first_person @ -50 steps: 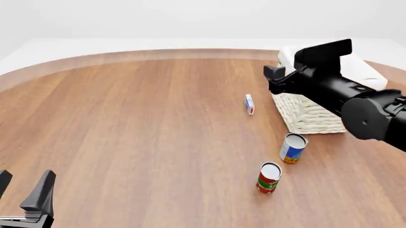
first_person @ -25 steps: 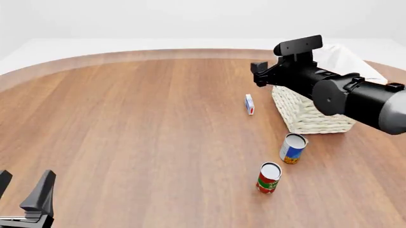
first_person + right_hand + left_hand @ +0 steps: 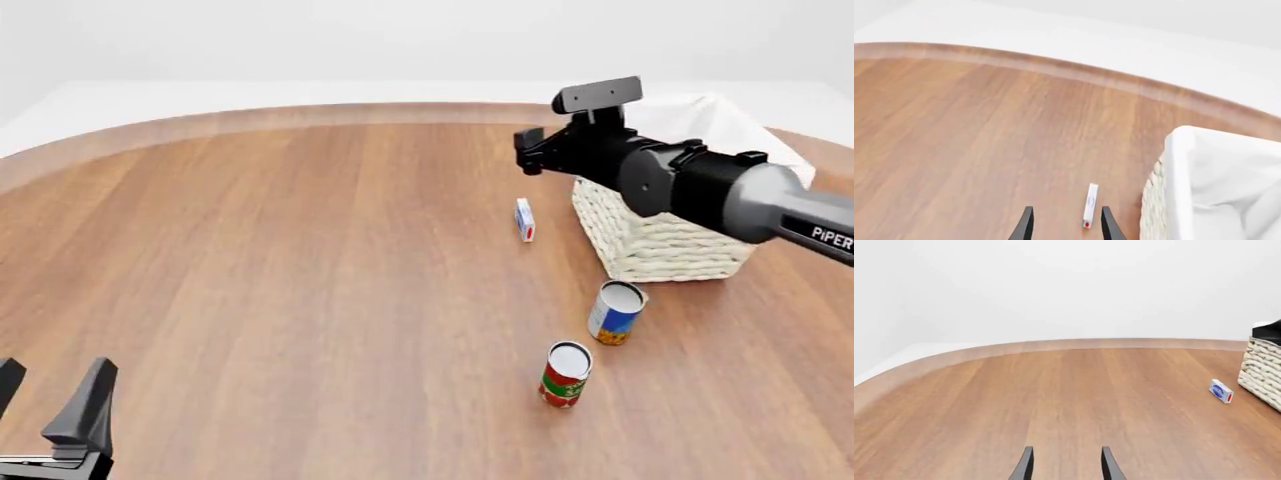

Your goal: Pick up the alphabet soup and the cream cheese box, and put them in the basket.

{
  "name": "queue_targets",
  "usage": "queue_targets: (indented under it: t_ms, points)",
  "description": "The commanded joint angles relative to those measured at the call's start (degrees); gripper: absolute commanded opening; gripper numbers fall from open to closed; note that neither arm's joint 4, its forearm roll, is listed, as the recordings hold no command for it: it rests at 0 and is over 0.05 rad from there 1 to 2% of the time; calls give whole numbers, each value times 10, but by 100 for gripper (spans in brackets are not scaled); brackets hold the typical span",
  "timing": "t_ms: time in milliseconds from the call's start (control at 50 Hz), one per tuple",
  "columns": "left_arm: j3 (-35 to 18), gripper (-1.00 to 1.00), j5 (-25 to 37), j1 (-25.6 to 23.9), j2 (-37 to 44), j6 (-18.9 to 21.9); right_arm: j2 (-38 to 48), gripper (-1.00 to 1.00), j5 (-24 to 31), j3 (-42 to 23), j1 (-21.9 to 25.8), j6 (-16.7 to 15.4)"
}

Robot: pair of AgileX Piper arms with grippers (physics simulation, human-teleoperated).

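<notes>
The cream cheese box stands on its edge on the table just left of the basket. My right gripper hovers above and beyond the box, open and holding nothing. In the right wrist view the box lies just ahead of the fingertips, beside the basket's white liner. The alphabet soup stands upright in front of the basket. My left gripper rests open at the near left corner, far from everything. The left wrist view shows its open fingers, the box and the basket's wicker wall.
A red and green can stands upright near the soup, closer to me. The rectangular wooden table's far edge runs straight behind the basket.
My right arm has swung left, from over the basket to over the table near the cream cheese box. The left arm, cans and box have not moved.
</notes>
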Motion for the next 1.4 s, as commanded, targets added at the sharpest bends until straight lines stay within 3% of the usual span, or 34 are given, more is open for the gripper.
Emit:
queue_targets:
  t_ms: [20,680,1400]
  points:
    - [0,100,0,0,0,0,49,100,11,-45,-6,9]
    - [0,100,0,0,0,0,154,100,28,-128,-21,20]
    - [0,100,0,0,0,0,245,100,39,-177,-30,61]
